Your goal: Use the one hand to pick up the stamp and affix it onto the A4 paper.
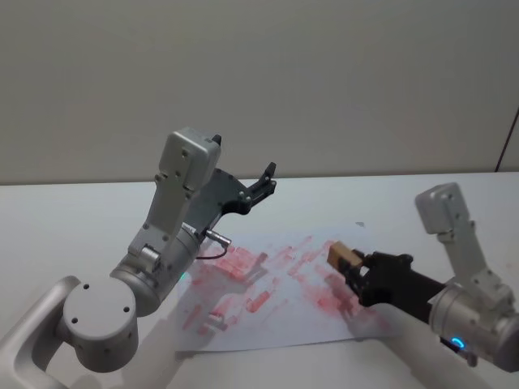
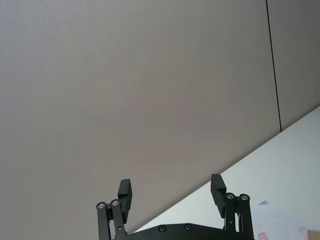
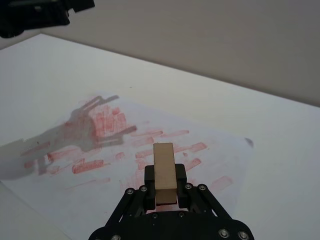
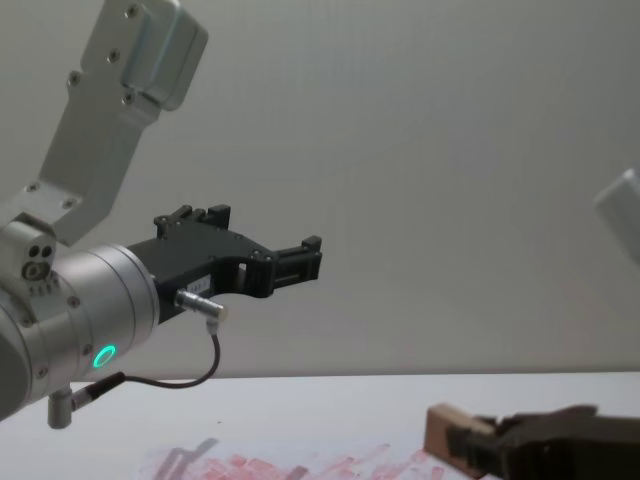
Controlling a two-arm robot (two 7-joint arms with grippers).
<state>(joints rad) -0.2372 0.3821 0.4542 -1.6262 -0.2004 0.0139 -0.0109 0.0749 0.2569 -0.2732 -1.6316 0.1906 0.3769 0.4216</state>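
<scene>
Right wrist view: right gripper (image 3: 165,176) clamped on stamp (image 3: 163,160), over red-printed paper (image 3: 125,145). Left wrist view: left gripper (image 2: 171,192) spread wide, empty, aimed at wall.

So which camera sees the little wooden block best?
The right wrist view: the block stands big and centred, clamped in the right pincer. The head view shows it small over the paper; the chest view catches one end.

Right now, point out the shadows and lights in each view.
Right wrist view: a grey, arm-shaped shadow lies across the paper's prints, beyond the stamp in the right claw. Chest view: a faint shadow on the prints; a green light glows on the left wrist. Head view: a blue light on the right arm.
</scene>
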